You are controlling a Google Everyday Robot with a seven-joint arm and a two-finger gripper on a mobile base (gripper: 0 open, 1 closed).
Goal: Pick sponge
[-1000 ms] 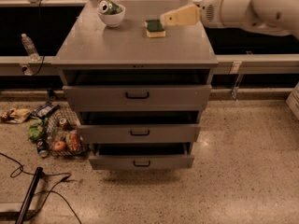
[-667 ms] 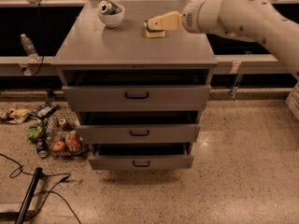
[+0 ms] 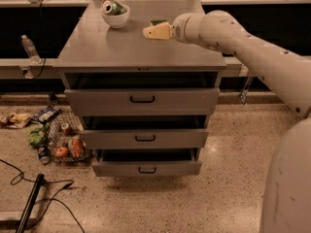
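Note:
The sponge lies on the grey cabinet top, right of centre toward the back. Only a strip of its dark green top shows, just behind my gripper. My gripper is a pale wedge pointing left, right at the sponge and covering most of it. My white arm reaches in from the right across the cabinet's corner. I cannot see whether the gripper touches the sponge.
A white bowl holding a green can stands at the back left of the top. Three drawers below stand partly pulled out. Snack litter lies on the floor at left, a water bottle on the left ledge, and cables at bottom left.
My arm has swung left and forward. The gripper moved from right of the sponge to in front of it, hiding most of it. The sponge has not moved.

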